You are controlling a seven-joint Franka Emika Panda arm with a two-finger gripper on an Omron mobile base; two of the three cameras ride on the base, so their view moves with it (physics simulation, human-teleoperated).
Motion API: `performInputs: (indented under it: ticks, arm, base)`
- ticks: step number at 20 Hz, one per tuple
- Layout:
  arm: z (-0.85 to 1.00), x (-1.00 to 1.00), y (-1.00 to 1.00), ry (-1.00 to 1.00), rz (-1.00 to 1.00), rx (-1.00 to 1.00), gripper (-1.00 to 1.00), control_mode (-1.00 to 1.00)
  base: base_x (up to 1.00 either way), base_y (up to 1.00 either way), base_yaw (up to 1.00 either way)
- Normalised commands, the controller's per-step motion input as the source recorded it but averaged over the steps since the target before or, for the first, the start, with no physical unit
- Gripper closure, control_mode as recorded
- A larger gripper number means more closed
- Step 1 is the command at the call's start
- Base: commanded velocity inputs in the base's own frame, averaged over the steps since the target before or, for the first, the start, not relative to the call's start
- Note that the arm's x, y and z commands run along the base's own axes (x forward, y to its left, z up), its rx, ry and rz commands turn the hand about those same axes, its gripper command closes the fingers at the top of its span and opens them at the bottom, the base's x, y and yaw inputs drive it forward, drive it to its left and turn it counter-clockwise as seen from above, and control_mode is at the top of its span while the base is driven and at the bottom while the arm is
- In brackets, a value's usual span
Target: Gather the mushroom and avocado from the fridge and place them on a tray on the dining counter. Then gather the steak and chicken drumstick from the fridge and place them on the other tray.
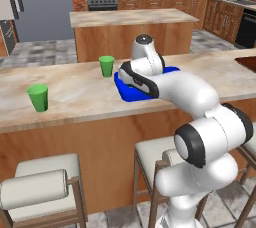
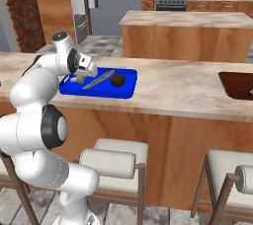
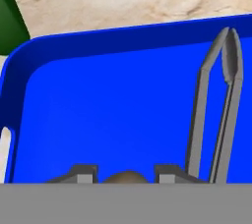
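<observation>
My gripper point(image 2: 81, 75) reaches down into the left end of the bright blue tray point(image 2: 127, 90) on the dining counter point(image 2: 178, 88). A small tan mushroom point(image 3: 127, 177) sits between the two finger tips, with the jaws still open around it, low over the tray floor point(image 3: 98, 100). The mushroom point(image 2: 79, 78) shows just under the hand. The dark round avocado point(image 2: 117, 80) lies in the right half of the tray. In the left base view my arm covers most of the tray point(image 1: 127, 95). The other tray point(image 2: 238, 85), dark brown, lies at the counter's right end. The grey fridge point(image 1: 42, 2) stands far behind.
Grey tongs point(image 3: 217, 105) lie in the blue tray between the mushroom and the avocado. Two green cups point(image 1: 38, 97) point(image 1: 106, 65) stand on the counter left of the tray. Padded stools point(image 2: 116, 162) line the near side. A shorter island point(image 1: 132, 29) stands beyond.
</observation>
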Motion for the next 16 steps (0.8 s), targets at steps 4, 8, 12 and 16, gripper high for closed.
performInputs:
  ticks: [4, 8, 12, 16]
  arm:
    - [-0.01, 0.00, 0.00, 0.01, 0.00, 0.00, -1.00, -1.00]
    - [0.00, 0.00, 0.00, 0.00, -0.01, 0.00, -1.00, -1.00]
    - [0.38, -0.19, 0.00, 0.00, -0.04, 0.00, -1.00, -1.00]
    - [0.79, -0.32, -0.01, 0.00, -0.01, 0.00, -1.00, -1.00]
  base:
    - [0.00, 0.00, 0.00]
    - [0.00, 0.00, 0.00]
    - [0.00, 0.00, 0.00]
    - [0.00, 0.00, 0.00]
